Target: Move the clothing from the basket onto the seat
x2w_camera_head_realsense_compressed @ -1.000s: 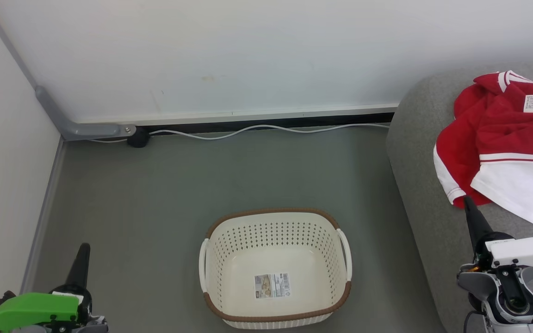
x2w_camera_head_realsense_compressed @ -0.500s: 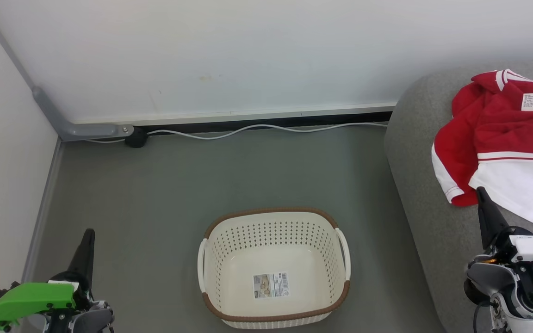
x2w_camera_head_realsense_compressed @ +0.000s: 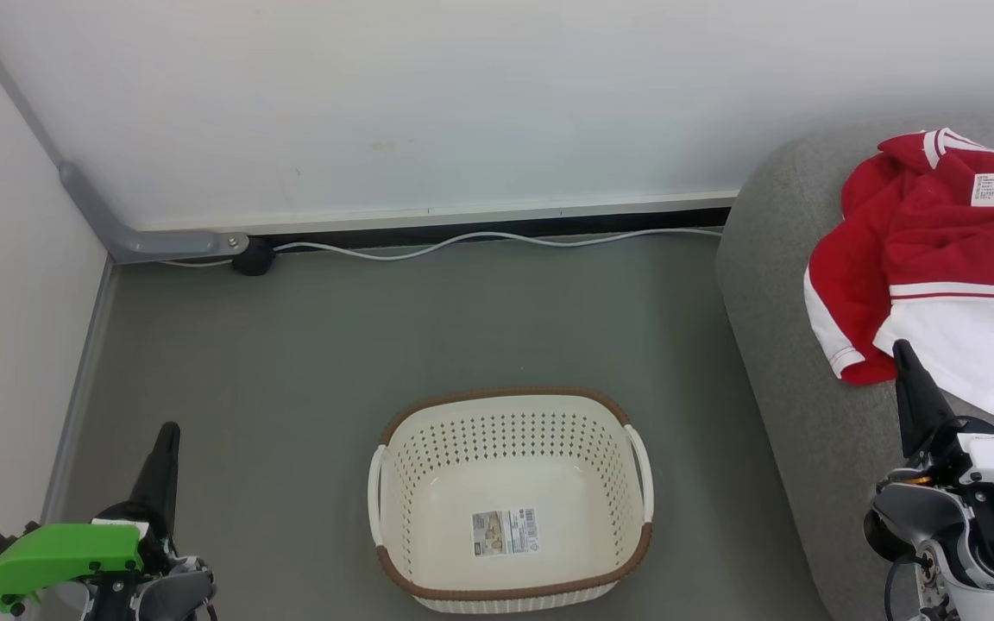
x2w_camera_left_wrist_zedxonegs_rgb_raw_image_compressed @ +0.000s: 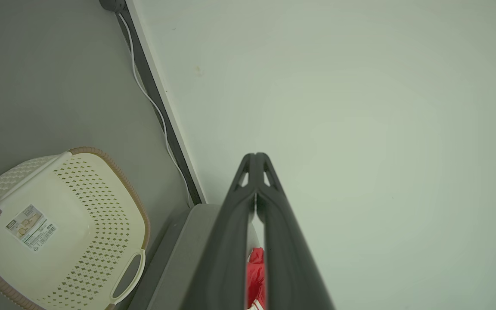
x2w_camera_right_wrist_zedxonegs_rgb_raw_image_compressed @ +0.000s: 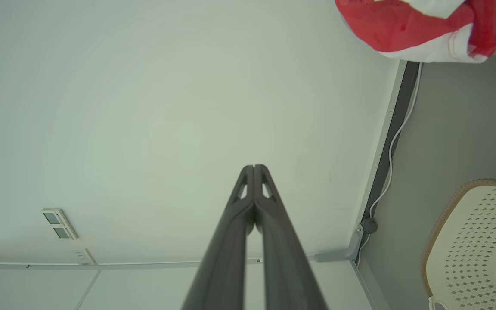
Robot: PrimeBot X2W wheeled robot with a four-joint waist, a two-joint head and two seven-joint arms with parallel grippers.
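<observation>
Your left gripper [x2w_camera_head_realsense_compressed: 169, 429] and right gripper [x2w_camera_head_realsense_compressed: 900, 347] are closed. Clothing [x2w_camera_head_realsense_compressed: 937, 250] lies on the seat [x2w_camera_head_realsense_compressed: 773, 345], upper right. A cable [x2w_camera_head_realsense_compressed: 480, 234] skirts the wall [x2w_camera_head_realsense_compressed: 462, 103].

Clothing [x2w_camera_head_realsense_compressed: 937, 250] on seat [x2w_camera_head_realsense_compressed: 782, 345], right of basket [x2w_camera_head_realsense_compressed: 510, 405]

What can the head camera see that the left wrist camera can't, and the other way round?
The head view adds the right end effector, shut, the white label on the clothing, and a grey pipe at the wall's foot. The left wrist view adds a close look along the left end effector, its two fingers pressed together at the tips. Both share the empty basket with its sticker, the white cable, and the seat with red cloth on it.
</observation>
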